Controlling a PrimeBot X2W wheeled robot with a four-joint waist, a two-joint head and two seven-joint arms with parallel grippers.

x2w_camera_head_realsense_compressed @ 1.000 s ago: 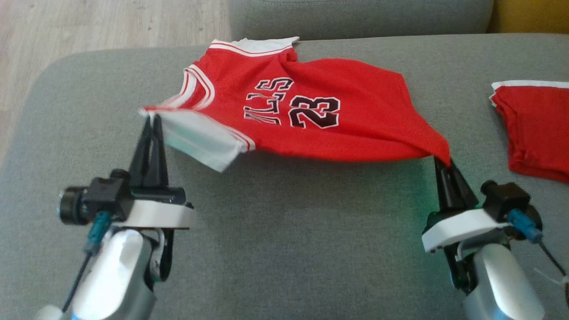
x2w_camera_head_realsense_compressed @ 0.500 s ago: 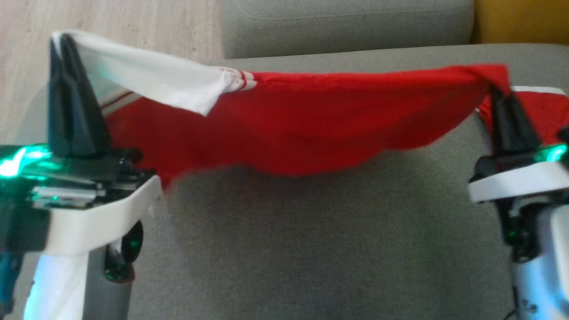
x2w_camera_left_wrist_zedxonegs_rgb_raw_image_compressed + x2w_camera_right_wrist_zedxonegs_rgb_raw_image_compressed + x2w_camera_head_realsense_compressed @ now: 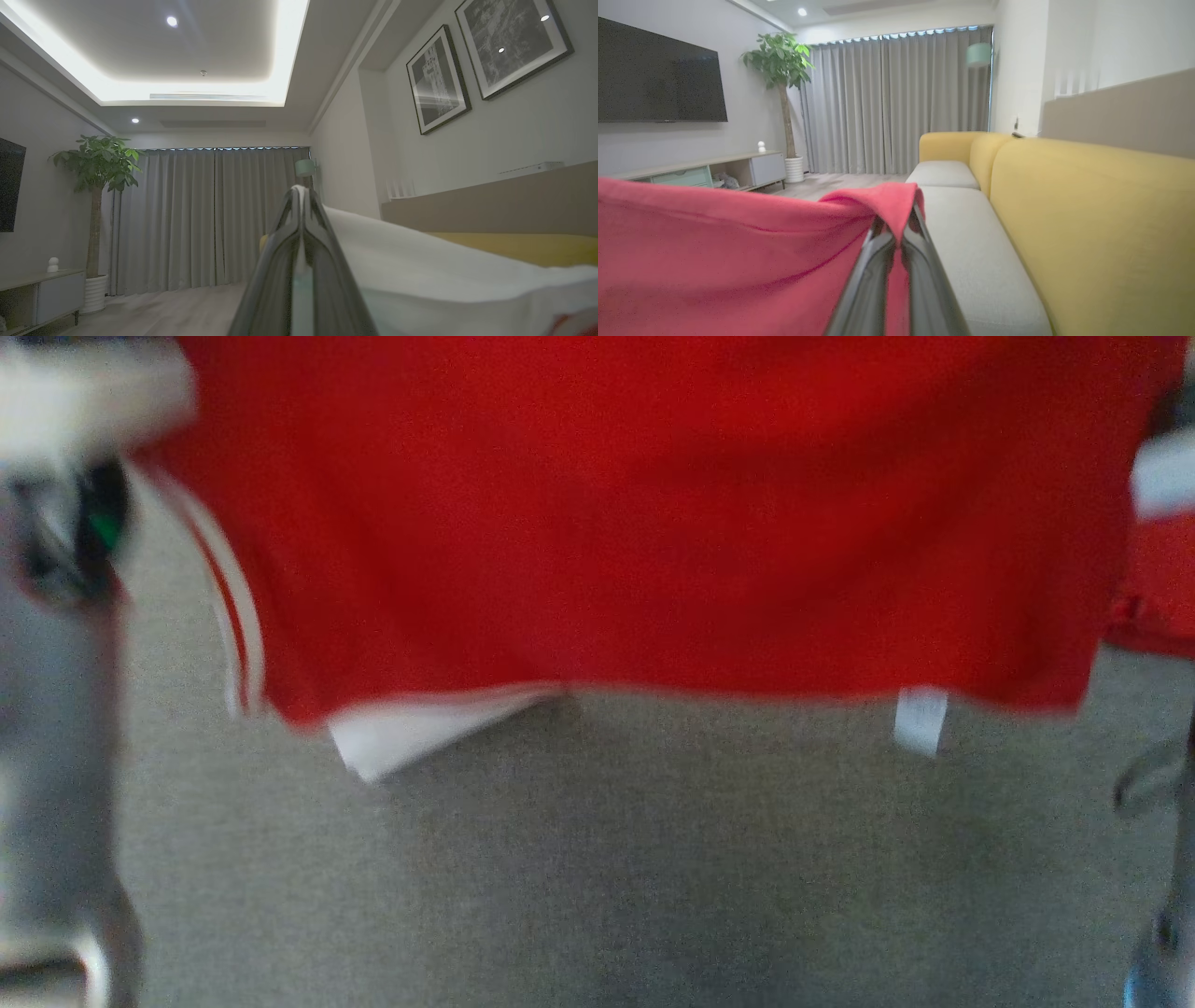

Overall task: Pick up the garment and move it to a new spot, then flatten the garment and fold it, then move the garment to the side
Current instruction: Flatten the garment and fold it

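The red jersey point(image 3: 653, 513) with white trim hangs spread in the air across the top of the head view. Its lower edge dangles above the grey cushion point(image 3: 597, 868), and a small white label point(image 3: 920, 719) shows at that edge. In the left wrist view my left gripper point(image 3: 301, 198) is shut on the jersey's white fabric point(image 3: 420, 266). In the right wrist view my right gripper point(image 3: 901, 228) is shut on a corner of the red cloth point(image 3: 738, 252). Both forearms are blurred at the head view's left and right edges.
A second red garment point(image 3: 1153, 588) lies on the cushion at the right. The right wrist view shows a yellow sofa point(image 3: 1087, 210), a wall TV point(image 3: 658, 79), a low cabinet point(image 3: 705, 172), a potted plant point(image 3: 780, 60) and grey curtains point(image 3: 896, 102).
Both grippers have lifted the jersey well up off the cushion. It went from lying flat to hanging as a sheet close before the head camera, which has also shifted.
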